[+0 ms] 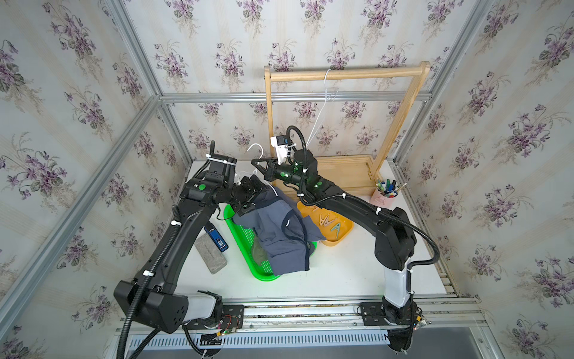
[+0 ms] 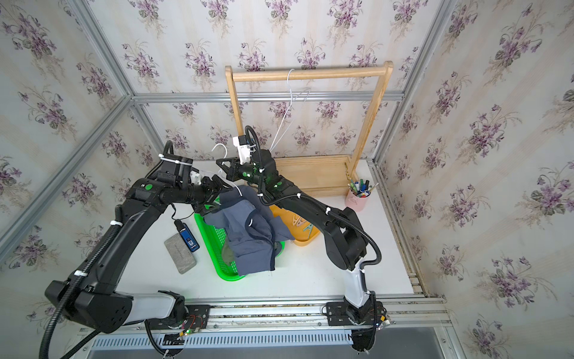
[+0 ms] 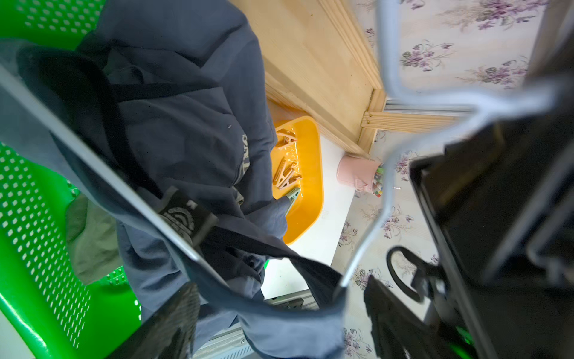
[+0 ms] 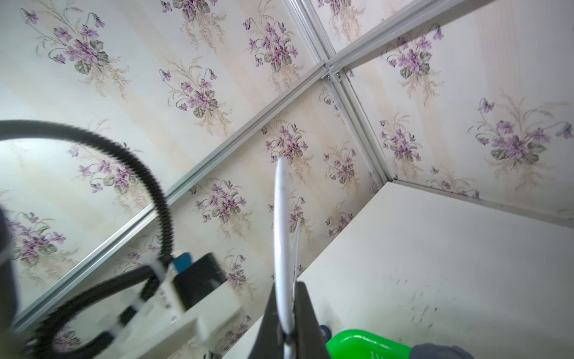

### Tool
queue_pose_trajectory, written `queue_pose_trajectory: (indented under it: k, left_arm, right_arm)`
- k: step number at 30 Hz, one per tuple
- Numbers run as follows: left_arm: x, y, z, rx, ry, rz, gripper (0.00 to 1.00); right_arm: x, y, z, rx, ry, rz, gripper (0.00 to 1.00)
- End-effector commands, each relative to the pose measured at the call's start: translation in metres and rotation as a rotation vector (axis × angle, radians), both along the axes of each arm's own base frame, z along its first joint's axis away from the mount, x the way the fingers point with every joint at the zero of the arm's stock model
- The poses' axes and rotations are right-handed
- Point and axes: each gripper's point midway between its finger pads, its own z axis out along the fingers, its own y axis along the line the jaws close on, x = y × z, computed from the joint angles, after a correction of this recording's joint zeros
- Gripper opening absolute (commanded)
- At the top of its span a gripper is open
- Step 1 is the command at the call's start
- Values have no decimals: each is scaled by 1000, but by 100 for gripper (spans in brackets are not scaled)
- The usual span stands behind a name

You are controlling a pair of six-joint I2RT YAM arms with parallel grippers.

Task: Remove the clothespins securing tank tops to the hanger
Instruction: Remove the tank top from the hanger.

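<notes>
Right gripper [image 4: 287,310] pinched the hanger [image 4: 282,233] by its wire neck. Left gripper [image 2: 214,195] stood spread about the blue top [image 1: 279,236] at its strap. Clothespins [image 1: 326,220] lay in the tray [image 1: 344,236], none visible on the cloth. The danger: that strap could snag the spread jaws on withdrawal, dragging the top off the basket [image 1: 236,230] or twisting the thin wire in the right's pinch.
</notes>
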Motion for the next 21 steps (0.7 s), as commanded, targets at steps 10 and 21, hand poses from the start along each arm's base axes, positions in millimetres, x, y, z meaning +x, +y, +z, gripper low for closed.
queue_pose_trajectory:
  k: [10, 21]
  left_arm:
    - [-45, 27, 21, 15, -42, 26, 85]
    - [-62, 70, 35, 93, -61, 160, 84]
  right_arm:
    - [44, 28, 22, -3, -130, -75, 0]
    - [39, 18, 68, -70, -217, -89, 0]
